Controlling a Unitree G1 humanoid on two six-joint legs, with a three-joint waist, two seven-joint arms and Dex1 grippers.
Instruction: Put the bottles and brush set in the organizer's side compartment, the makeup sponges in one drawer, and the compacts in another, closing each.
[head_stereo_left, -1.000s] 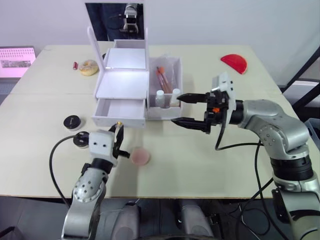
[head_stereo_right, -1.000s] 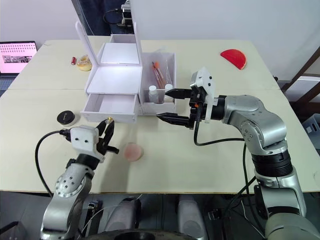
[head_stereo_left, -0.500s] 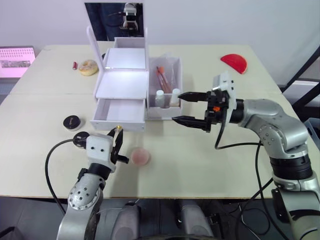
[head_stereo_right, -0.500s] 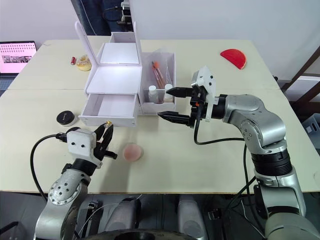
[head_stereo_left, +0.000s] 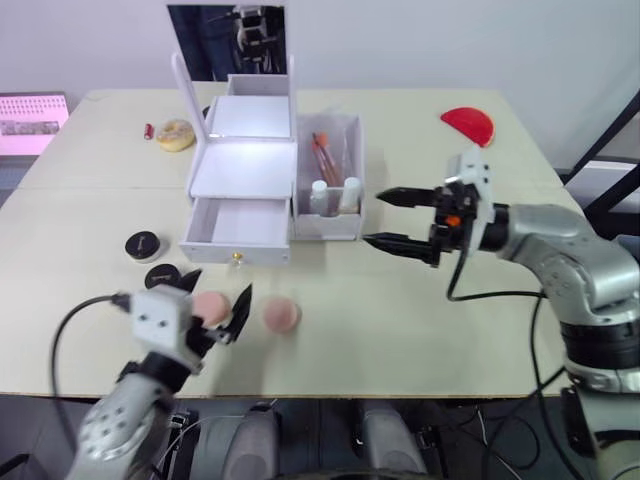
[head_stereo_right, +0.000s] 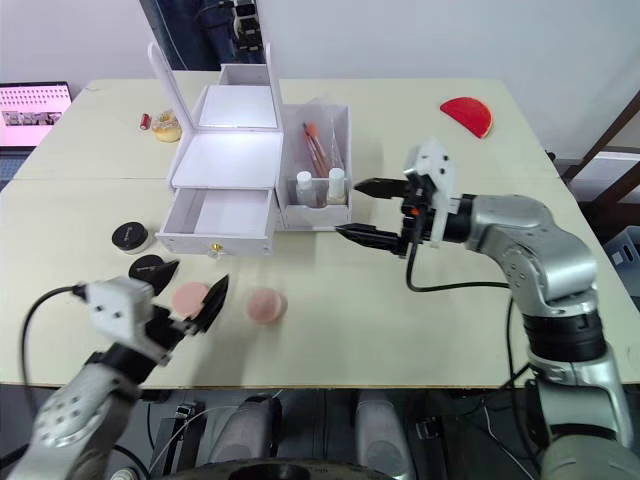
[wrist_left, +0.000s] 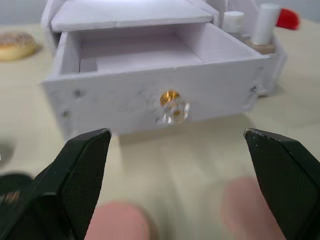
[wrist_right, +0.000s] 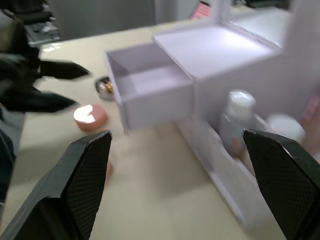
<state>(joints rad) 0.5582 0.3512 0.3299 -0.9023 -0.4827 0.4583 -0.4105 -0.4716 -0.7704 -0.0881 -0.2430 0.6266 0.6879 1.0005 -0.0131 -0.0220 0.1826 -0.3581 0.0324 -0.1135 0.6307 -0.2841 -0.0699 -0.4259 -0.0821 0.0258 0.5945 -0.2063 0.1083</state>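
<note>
White plastic organizer (head_stereo_left: 243, 170) stands mid-table, its lower drawer (head_stereo_left: 237, 228) pulled out toward the robot and empty. Two bottles (head_stereo_left: 334, 196) stand upright at the near end of the side compartment (head_stereo_left: 328, 226), and the brush set (head_stereo_left: 325, 156) lies behind them, long axis running away from the robot. Two pink makeup sponges (head_stereo_left: 282, 314) lie flat on the table in front of the drawer; the left gripper (head_stereo_left: 215, 306) hovers spread wide over the left sponge. Black compacts (head_stereo_left: 143, 245) sit just left of the drawer. The right gripper (head_stereo_left: 388, 218), fingers apart, points at the compartment.
</note>
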